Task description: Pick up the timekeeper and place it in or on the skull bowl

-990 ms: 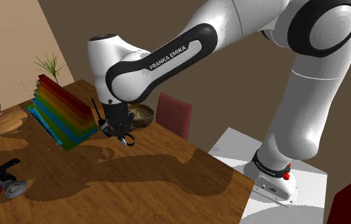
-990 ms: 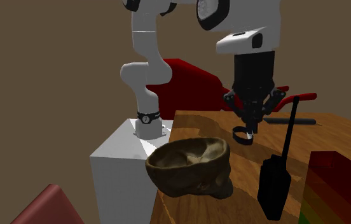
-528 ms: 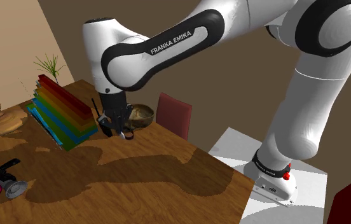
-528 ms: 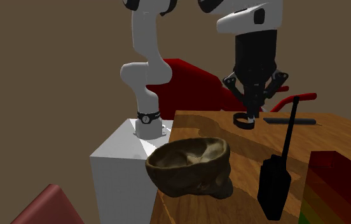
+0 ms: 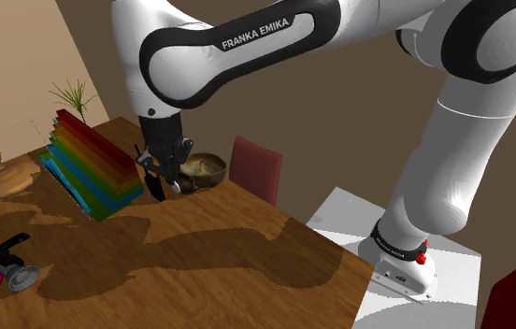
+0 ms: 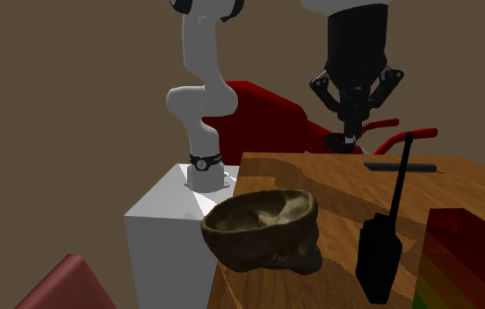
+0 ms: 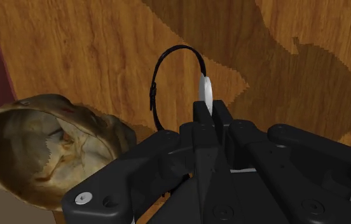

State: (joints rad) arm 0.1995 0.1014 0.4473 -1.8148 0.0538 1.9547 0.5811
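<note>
Hanging over the wooden table (image 5: 233, 273), the gripper (image 6: 349, 130) points straight down with its fingers drawn in tight on a watch (image 7: 205, 95). They pinch the white face edge-on, and the black strap curls out beyond the fingertips in an open loop. The watch is in the air, clear of the tabletop, with bare wood and the arm's dark shadow beneath it.

The skull bowl (image 6: 263, 230) sits near the table's edge, brown and mottled, with its hollow open upward. From the wrist view it lies off to one side of the fingers, so the watch is near the bowl but not above it. In the shoulder view the gripper hangs just to the left of the bowl. In the second exterior view it is higher and farther back than the bowl.

A black tool (image 6: 379, 256) with a thin handle stands upright beside the bowl. Next to it lies a slanted stack of rainbow-coloured books (image 5: 93, 161). A red chair (image 5: 254, 171) stands at the table's far edge behind the bowl, and the arm's white stand (image 6: 166, 224) is against the table.
</note>
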